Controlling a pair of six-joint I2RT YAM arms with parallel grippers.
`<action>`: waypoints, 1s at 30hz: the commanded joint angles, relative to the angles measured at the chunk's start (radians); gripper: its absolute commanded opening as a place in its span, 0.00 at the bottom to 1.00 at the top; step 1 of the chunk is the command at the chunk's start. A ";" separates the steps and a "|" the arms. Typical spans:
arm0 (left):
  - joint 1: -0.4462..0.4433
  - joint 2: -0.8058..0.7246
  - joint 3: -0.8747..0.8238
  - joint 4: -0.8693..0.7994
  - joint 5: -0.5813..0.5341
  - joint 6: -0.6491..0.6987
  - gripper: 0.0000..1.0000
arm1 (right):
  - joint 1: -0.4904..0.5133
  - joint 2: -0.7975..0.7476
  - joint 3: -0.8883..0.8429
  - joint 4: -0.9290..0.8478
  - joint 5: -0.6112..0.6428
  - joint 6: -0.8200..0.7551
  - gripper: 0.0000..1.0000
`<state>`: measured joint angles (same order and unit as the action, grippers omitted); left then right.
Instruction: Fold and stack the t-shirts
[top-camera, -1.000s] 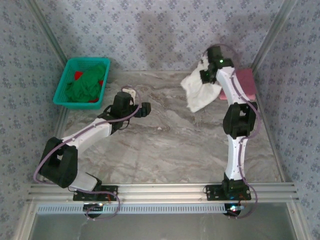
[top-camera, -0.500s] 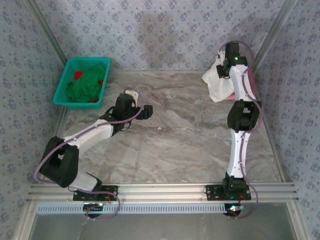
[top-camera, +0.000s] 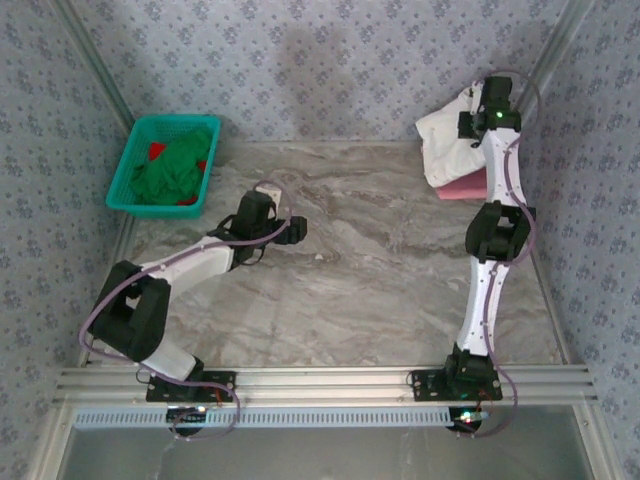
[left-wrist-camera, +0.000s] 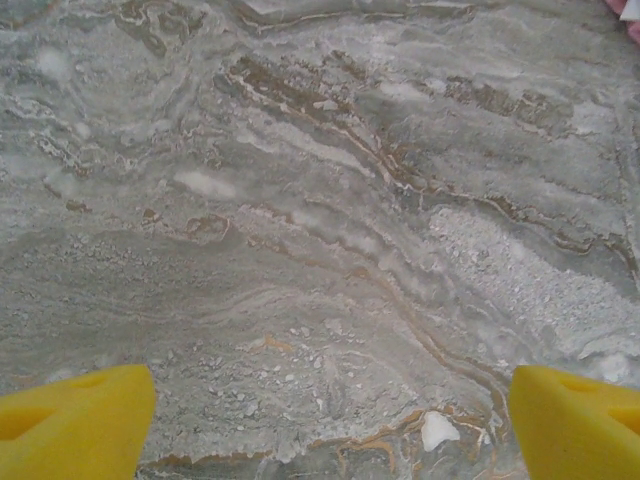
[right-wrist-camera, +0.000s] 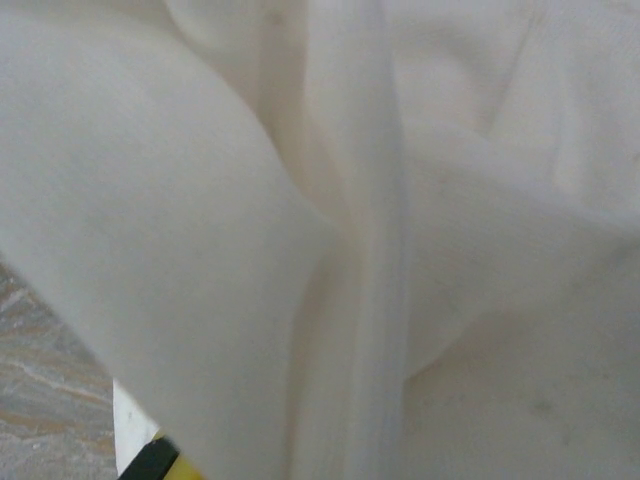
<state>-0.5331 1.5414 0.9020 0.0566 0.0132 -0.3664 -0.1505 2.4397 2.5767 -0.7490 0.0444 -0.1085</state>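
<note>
Clamping cream t-shirt (top-camera: 447, 140) over pink t-shirt (top-camera: 462, 188), right gripper (top-camera: 472, 108), left gripper (left-wrist-camera: 332, 388) spread apart

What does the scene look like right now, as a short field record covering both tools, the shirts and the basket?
left tool: open, nothing in it, over bare table
right tool: far right corner, gripping the cream-white t-shirt
cream-white t-shirt: bunched, hanging from the right tool over the pink t-shirt
pink t-shirt: lying on the table, far right, partly covered
basket: teal, far left, holds green cloth
stack: not yet made
</note>
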 joint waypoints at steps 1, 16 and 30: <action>-0.008 0.001 0.002 0.009 0.001 0.012 0.92 | -0.017 0.037 0.045 0.087 0.008 0.029 0.00; -0.004 -0.306 -0.050 -0.124 -0.178 0.071 0.94 | -0.052 0.122 0.077 0.202 0.368 0.056 0.81; 0.245 -0.432 -0.295 0.098 -0.549 0.068 0.98 | 0.042 -0.666 -0.966 0.493 0.300 0.352 1.00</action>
<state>-0.3649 1.1103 0.6159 0.0834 -0.4507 -0.2646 -0.1658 1.9873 1.8572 -0.4313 0.3794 0.1432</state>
